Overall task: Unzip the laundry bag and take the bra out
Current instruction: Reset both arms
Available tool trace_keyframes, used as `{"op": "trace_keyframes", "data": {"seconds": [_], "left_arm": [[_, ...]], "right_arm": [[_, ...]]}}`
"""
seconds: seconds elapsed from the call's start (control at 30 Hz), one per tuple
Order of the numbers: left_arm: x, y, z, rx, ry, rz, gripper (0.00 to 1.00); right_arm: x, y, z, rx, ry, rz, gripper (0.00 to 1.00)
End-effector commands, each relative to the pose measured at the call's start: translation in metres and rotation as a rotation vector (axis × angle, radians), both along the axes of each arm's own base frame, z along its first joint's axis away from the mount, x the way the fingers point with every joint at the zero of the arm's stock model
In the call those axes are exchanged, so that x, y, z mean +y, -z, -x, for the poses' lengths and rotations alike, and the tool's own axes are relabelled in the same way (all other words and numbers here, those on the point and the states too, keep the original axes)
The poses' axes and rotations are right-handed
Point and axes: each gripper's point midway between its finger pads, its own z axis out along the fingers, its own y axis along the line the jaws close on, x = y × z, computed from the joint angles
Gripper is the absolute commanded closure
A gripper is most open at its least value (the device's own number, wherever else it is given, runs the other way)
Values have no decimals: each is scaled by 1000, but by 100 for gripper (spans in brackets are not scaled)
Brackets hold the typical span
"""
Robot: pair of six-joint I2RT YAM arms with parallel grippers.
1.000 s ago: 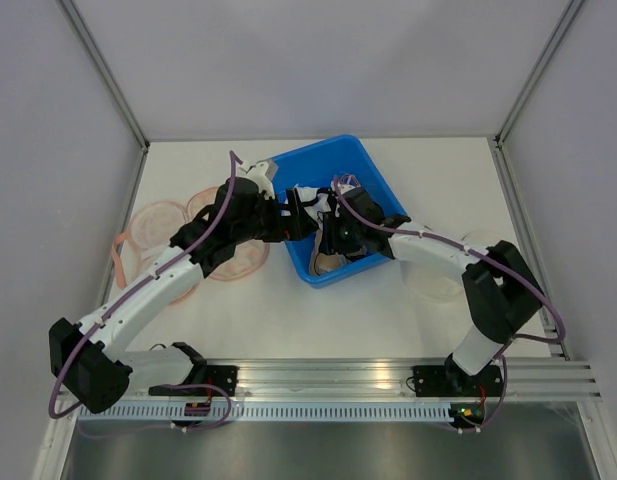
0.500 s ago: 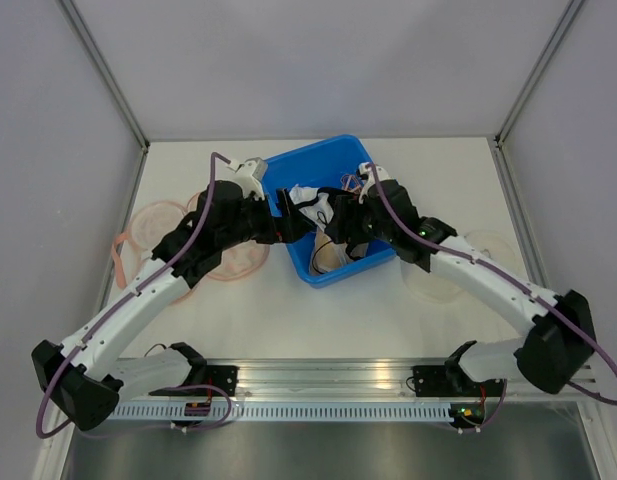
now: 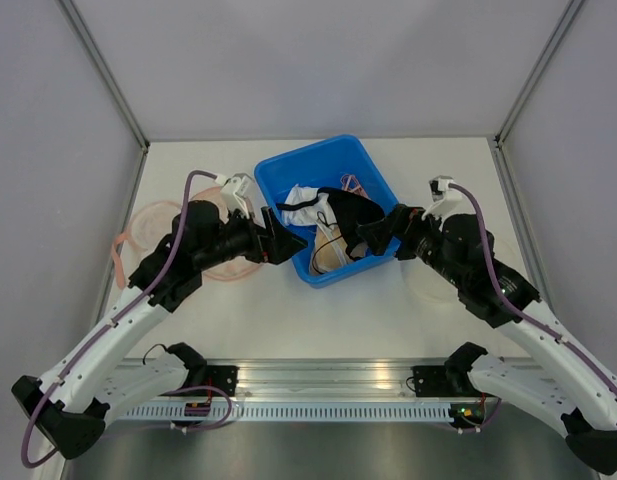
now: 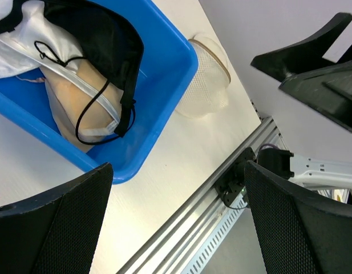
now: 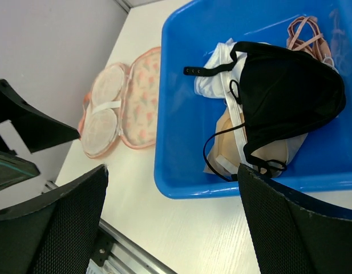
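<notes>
Bright, even, diffuse light from above. Shadows on table faint and soft-edged. Mild sheen on metal rail at near edge. Top view crisp edge to edge, colours neutral. Wrist views: fingers close to lens, dark, outlines slightly soft, mesh texture readable; bin sharp, saturated blue, gentle gloss on rim.

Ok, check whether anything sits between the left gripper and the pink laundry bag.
Nothing visible does. The pink laundry bag lies on the table left of the blue bin, and the left gripper hangs between them, fingers spread. From above, only the left arm's own forearm covers part of the bag.
</notes>
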Motion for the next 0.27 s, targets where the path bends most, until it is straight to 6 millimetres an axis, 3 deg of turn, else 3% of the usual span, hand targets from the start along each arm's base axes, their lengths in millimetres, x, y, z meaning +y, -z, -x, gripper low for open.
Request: {"op": "trace_keyframes", "data": {"seconds": [0.0,0.23], "left_arm": [[-3,-7,13,-40,71,32,1],[1,-4,20,-39,67,45,1]], "right_arm": [[-11,0,6,23,46,-19,2],[-25,-4,17,-33,63,-33,2]]}}
